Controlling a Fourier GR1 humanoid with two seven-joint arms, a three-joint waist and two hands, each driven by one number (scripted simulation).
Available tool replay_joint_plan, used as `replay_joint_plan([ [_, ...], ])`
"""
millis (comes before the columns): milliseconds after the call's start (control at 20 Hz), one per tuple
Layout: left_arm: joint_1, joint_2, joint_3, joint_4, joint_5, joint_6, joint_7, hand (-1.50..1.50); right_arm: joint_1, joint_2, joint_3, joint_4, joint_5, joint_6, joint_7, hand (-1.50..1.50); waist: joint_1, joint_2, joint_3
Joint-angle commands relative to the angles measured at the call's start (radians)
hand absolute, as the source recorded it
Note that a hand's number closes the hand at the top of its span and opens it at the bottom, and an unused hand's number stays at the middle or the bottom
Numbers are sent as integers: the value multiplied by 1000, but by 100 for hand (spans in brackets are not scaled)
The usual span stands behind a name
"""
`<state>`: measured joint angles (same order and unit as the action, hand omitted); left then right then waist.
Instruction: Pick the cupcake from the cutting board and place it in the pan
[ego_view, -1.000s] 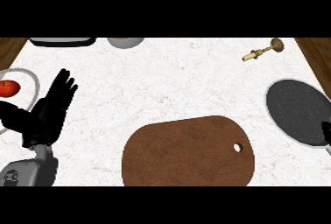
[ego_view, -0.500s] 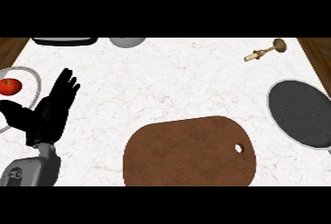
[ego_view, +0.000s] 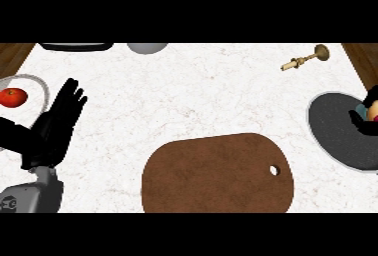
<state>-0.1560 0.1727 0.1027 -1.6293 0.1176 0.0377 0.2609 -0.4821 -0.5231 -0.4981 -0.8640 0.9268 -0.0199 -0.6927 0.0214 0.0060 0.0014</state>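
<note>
Our right hand (ego_view: 359, 123), curled round the cupcake (ego_view: 373, 108), hung over the pan (ego_view: 338, 136); we needed to lower it upright, centred.

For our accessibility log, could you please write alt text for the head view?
At the right edge, the right robot hand holds the cupcake over the dark pan. The brown cutting board lies bare at the centre, and the left robot hand rests open at the left beside an apple.

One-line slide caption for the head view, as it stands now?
Right hand holds the cupcake over the pan, right of the cutting board; left hand rests open at left.
</note>
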Motion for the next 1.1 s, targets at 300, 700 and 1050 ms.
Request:
replay_joint_plan([
  [300, -18, -32, -30, -1, -38, 31, -4, 0, -160, -93, -31, 456, 37, -6, 70, -150, 14, 6, 1],
  [700, -61, -32, -21, 35, -29, 23, -8, 0, -172, -118, -137, 587, -94, 32, -148, -150, 8, 8, 4],
  [1050, -41, -17, -4, 20, -26, 20, -11, 0, -166, -299, -288, 688, -258, 359, -172, -150, 0, 9, 5],
])
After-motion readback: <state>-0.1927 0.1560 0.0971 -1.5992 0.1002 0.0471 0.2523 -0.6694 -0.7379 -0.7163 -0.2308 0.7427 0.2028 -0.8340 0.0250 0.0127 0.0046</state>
